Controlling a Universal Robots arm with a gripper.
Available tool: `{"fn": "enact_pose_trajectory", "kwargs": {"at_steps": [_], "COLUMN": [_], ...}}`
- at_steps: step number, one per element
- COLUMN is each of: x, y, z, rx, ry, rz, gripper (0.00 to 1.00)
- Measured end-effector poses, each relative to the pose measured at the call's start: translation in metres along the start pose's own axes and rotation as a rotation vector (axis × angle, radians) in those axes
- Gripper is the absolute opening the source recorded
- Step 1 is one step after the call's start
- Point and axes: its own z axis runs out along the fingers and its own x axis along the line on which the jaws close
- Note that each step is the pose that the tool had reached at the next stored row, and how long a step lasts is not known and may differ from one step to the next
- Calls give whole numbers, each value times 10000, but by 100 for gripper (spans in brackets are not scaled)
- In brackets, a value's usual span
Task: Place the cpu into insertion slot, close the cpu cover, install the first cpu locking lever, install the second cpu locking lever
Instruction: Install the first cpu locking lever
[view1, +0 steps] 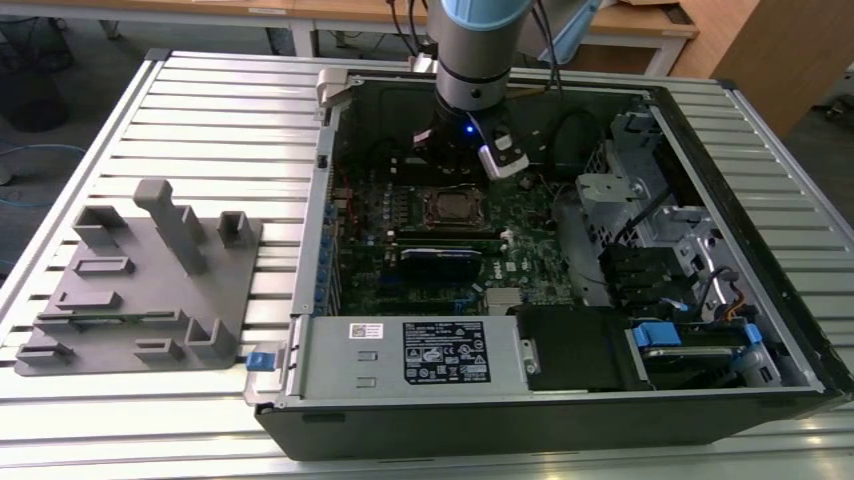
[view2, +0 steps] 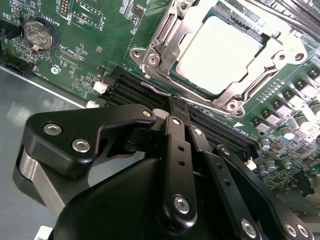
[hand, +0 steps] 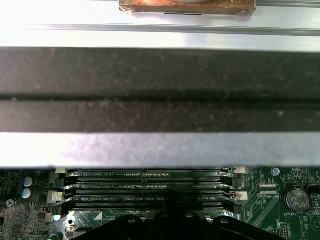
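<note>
Cpu (view2: 220, 54) is lying flat inside your insertion slot (view2: 159, 50) under the closed cpu cover (view2: 235, 95), just beyond your pincer (view2: 176, 107), whose fingers are pressing together, holding nothing.

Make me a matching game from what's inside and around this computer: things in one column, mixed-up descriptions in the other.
1. cpu
2. cpu cover
3. round battery
4. grey stand

A. on the slatted table, outside the case
B. in a holder on the green board
C. silvery metal frame, lying flat
D. pale square seen through a window

Pairs: 1-D, 2-C, 3-B, 4-A
</note>
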Motion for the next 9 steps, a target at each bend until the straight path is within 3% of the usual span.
{"fn": "enact_pose_trajectory", "kwargs": {"at_steps": [9], "x": [-23], "y": [1], "z": [1], "rx": [0], "ry": [1], "rz": [0], "gripper": [11]}}
